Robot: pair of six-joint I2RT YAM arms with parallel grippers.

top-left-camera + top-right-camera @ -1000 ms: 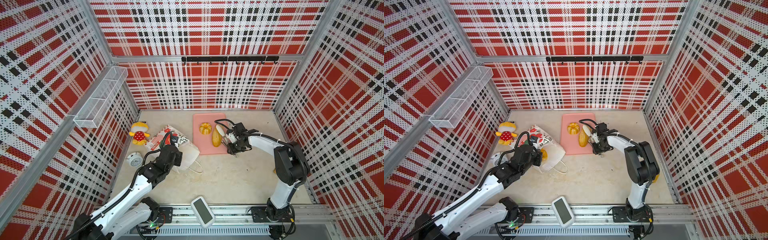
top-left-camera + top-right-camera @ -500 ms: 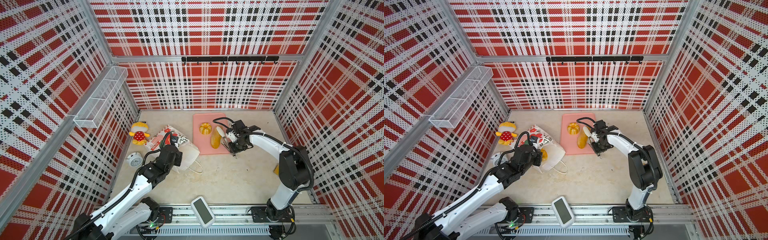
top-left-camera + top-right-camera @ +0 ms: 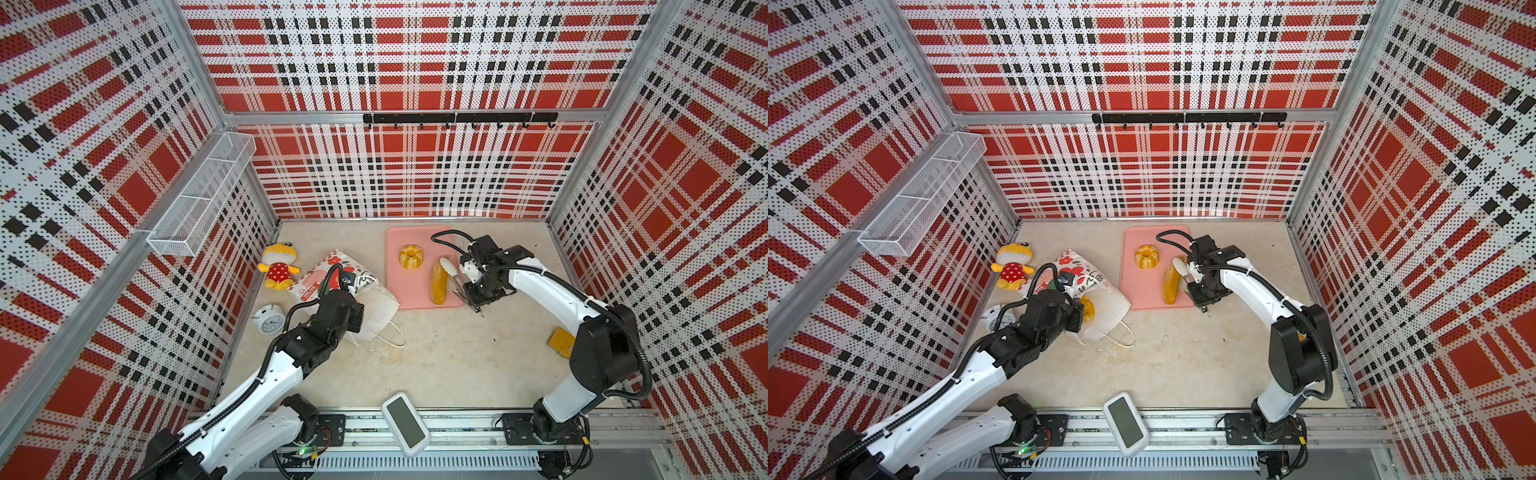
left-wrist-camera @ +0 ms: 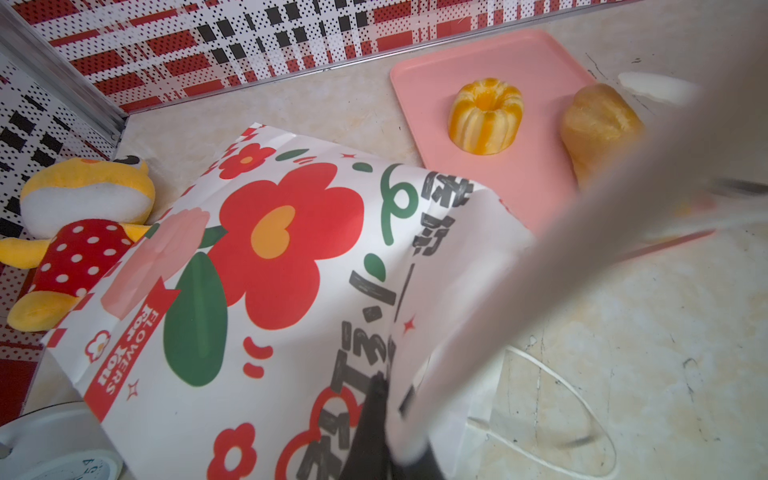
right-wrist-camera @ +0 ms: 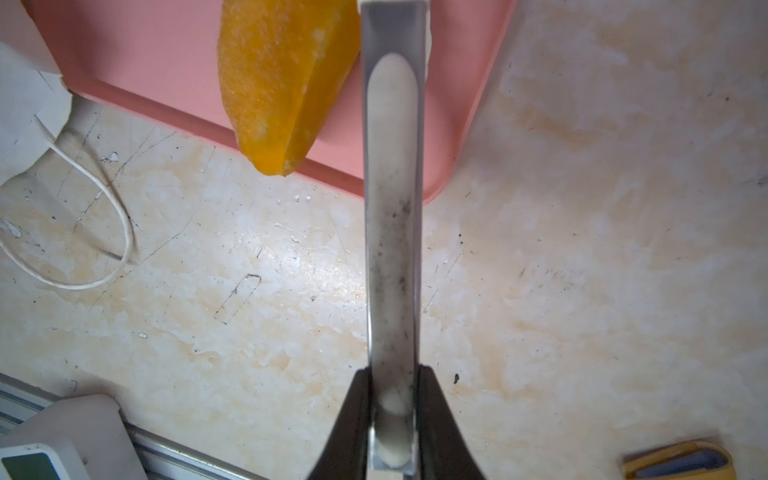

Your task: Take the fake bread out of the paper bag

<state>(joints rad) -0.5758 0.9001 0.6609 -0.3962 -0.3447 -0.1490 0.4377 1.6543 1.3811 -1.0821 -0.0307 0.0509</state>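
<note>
Change: right fingers (image 5: 349, 424) have just squeezed the tongs (image 5: 392, 249) shut, empty, beside the long loaf (image 3: 438, 282) on the tray (image 3: 411, 297).
Left fingers (image 4: 368, 436): clenched on the paper bag (image 4: 270, 270) rim.
Meaning: loaf delivered.

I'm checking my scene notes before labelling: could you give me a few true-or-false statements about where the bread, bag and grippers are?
1. Two breads, a ring cake and a long loaf, lie on the pink tray. True.
2. The paper bag stands upright. False: it lies tipped over on the table.
3. The right gripper is shut on metal tongs. True.
4. The plush toy sits on the tray. False: it lies on the table beside the bag.
</note>
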